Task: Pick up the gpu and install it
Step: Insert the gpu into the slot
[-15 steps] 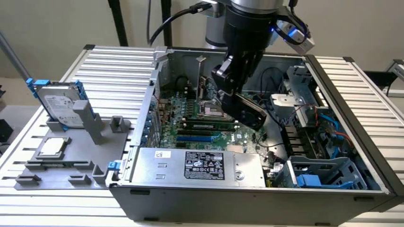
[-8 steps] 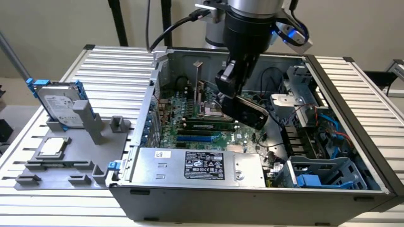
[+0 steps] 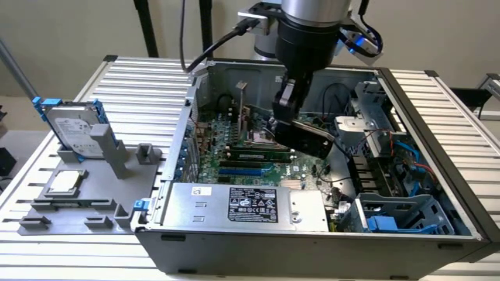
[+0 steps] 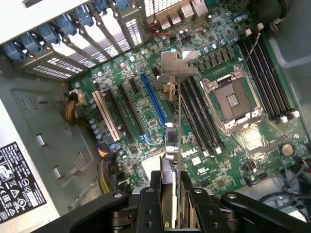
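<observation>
GPU (image 3: 311, 139) was up in the air inside the open case (image 3: 312, 249), gripped by the fingers (image 3: 283, 108), which were closed on it. It hung over the motherboard (image 3: 234, 153) and was not seated in any slot. In the exterior view the card showed its black face, tilted, just to the exterior view's right of the CPU socket (image 3: 256, 138). In the wrist view the GPU (image 4: 176, 145) ran edge-on away from the fingers (image 4: 198, 201), one on each face of its near end. Its silver bracket (image 4: 177, 68) sat at the far end, toward the rear slot covers (image 4: 73, 63). Under it lay the green board, with the blue slot (image 4: 153, 97) on one side of the card's line and the black memory slots (image 4: 199, 116) on the other. Power supply (image 3: 242, 205) lay at the case's front. On the table (image 3: 140, 88), at the exterior view's left of the case, a hard drive (image 3: 74, 132) stood upright in a gray fixture (image 3: 86, 193).
</observation>
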`<act>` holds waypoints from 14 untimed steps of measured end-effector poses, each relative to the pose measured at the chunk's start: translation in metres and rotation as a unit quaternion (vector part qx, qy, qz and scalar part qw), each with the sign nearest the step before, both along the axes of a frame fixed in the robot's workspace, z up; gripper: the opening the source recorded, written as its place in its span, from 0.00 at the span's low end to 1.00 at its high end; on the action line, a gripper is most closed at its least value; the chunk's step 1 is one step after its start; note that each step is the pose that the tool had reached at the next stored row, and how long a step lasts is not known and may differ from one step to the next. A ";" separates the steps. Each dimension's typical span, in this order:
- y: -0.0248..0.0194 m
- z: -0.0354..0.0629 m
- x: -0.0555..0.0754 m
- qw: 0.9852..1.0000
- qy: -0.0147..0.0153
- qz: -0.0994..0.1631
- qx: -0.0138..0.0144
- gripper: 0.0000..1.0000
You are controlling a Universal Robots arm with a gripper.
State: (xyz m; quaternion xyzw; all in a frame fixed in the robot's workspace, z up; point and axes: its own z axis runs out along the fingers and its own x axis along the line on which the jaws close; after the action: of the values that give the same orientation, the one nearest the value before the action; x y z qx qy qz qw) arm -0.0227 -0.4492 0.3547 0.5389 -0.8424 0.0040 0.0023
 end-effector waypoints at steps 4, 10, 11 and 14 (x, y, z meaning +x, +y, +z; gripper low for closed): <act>0.0001 -0.0009 0.000 0.999 0.000 0.036 0.001 0.27; 0.0000 -0.0018 0.000 0.996 0.000 0.090 0.001 0.27; 0.0000 -0.0019 0.000 0.995 0.000 0.100 0.001 0.27; 0.0001 -0.0026 0.000 0.992 0.000 0.127 0.001 0.27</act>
State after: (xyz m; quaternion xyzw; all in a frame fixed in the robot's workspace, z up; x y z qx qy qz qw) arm -0.0226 -0.4491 0.3521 0.6412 -0.7673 0.0035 0.0014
